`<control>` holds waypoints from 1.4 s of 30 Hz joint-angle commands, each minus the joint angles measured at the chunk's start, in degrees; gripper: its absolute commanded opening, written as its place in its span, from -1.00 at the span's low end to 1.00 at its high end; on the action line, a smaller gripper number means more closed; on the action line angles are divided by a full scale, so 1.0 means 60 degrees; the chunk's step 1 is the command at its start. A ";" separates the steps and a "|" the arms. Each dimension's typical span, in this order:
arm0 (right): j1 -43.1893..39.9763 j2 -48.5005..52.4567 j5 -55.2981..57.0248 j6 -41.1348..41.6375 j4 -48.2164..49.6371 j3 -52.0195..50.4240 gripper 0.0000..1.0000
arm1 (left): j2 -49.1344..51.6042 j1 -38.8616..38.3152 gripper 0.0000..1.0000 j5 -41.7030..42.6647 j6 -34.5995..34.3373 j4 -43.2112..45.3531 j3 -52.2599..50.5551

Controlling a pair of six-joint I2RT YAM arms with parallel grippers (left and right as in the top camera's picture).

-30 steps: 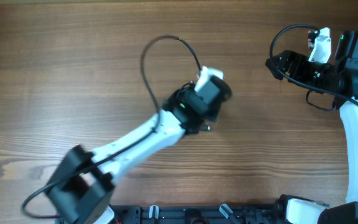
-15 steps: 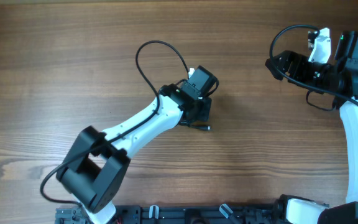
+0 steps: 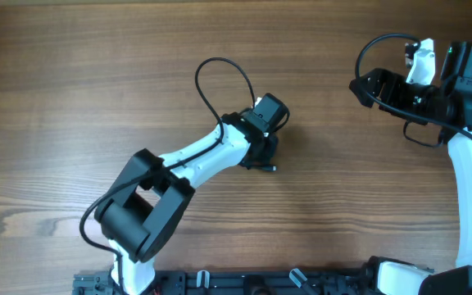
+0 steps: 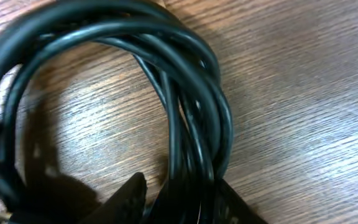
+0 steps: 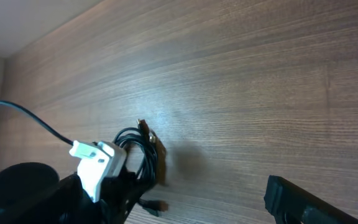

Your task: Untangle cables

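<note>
The cables (image 4: 194, 106) are a coil of thin black cords lying on the wooden table. In the left wrist view my left gripper (image 4: 179, 200) has its two fingers closing around one side of the coil. From overhead the left gripper (image 3: 262, 152) covers the coil, and only a small plug end (image 3: 270, 168) sticks out below it. The right wrist view shows the coil (image 5: 140, 151) next to the left gripper (image 5: 95, 180). My right gripper (image 3: 357, 84) is open and empty, far to the right of the cables. Only one of its fingers (image 5: 303, 202) shows in its own view.
The thick black loop (image 3: 220, 78) behind the left gripper is the arm's own wire. The right arm's body (image 3: 465, 74) stands at the table's far right edge. Bare wood (image 3: 72, 98) lies left of the coil.
The left gripper moved down and slightly left onto the coil, and the left arm's elbow swung right. The plug end and the right arm stayed put.
</note>
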 commanded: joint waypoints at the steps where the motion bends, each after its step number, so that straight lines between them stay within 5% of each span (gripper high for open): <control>1: -0.0029 0.0055 -0.0153 -0.0208 -0.0004 0.0168 0.91 | 0.0109 0.0022 -0.36 -0.0138 0.0164 0.0029 -0.0026; 5: -0.0029 0.0055 -0.0153 -0.0208 -0.0015 0.0168 0.92 | 0.0149 0.0022 -0.57 -0.0135 0.0160 0.0095 -0.0026; 8: -0.0029 0.0055 -0.0153 -0.0211 -0.0015 0.0168 0.92 | 0.0153 0.0022 -0.92 -0.0138 0.0157 0.0098 -0.0026; 15: 0.0229 0.0055 -0.0572 -0.0255 0.0095 0.0168 0.92 | -0.1184 0.0244 -0.92 0.0346 0.0160 -0.0452 0.0313; 24: 0.0725 0.0055 -0.2991 -0.0674 0.0769 0.0168 0.80 | -0.4087 0.1512 -0.92 0.4036 0.0299 -0.0470 0.0557; 42: 0.3249 0.1093 -0.1898 0.0834 0.1690 0.0164 0.32 | -0.4127 0.1592 -0.92 0.4189 -0.1242 0.0244 0.0557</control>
